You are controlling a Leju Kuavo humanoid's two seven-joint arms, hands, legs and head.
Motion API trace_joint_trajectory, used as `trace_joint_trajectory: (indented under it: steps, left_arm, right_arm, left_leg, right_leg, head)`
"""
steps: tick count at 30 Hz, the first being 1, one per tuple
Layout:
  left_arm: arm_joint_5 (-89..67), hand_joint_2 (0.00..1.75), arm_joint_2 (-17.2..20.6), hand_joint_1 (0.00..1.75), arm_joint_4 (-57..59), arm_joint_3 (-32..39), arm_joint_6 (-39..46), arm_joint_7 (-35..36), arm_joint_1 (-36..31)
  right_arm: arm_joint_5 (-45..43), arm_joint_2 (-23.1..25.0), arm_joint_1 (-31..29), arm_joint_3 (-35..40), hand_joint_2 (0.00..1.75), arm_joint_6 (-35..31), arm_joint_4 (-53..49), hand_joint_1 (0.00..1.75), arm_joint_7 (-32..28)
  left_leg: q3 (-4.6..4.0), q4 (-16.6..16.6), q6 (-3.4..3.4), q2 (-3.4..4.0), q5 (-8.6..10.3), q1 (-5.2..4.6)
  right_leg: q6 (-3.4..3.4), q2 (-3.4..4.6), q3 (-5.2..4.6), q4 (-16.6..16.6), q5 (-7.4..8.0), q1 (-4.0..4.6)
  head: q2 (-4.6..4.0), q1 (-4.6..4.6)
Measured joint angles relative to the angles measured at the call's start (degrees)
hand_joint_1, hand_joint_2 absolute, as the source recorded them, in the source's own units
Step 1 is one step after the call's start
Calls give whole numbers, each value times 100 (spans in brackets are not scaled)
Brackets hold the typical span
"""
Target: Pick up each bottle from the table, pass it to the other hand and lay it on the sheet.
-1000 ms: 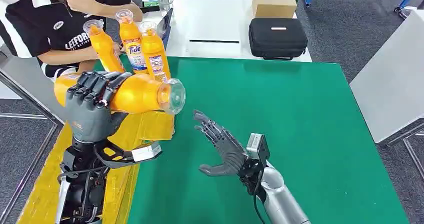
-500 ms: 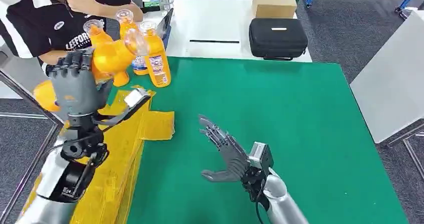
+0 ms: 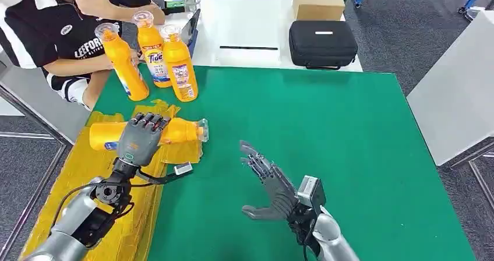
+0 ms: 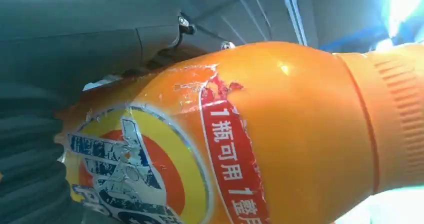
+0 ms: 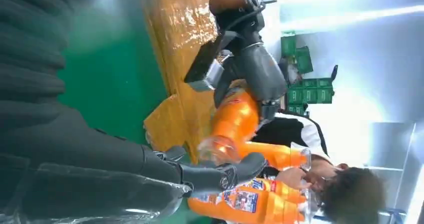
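My left hand grips an orange bottle that is still in the air above the yellow sheet, its clear cap pointing right. Up close, the bottle's torn label sits against my left hand. My right hand hovers open over the green table, fingers spread, holding nothing. The right wrist view looks past my right hand at the held bottle. Three more orange bottles stand upright at the table's far left corner.
A person in a black and white shirt sits just behind the standing bottles. A black case and a cardboard box rest on the white table beyond. Another white table stands at the right.
My left hand swung the bottle from mid-air down toward the yellow sheet. My right hand drew back slightly toward me, staying open.
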Motion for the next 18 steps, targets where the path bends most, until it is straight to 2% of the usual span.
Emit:
trace_joint_trajectory:
  steps: [12,18]
  left_arm:
    - [0,175,-417,175,728,891,2,-354,248]
    - [126,175,-662,175,1116,1446,2,-791,272]
  right_arm:
    - [46,2,100,-7,175,-28,-37,0,74]
    - [151,33,104,-7,175,-133,-37,0,98]
  left_leg:
    - [-2,0,0,-2,0,-1]
    - [-2,0,0,-2,0,-1]
  right_leg:
    - [0,0,1,0,0,0]
    - [0,-1,0,0,0,0]
  head:
    - [0,4]
    - [0,2]
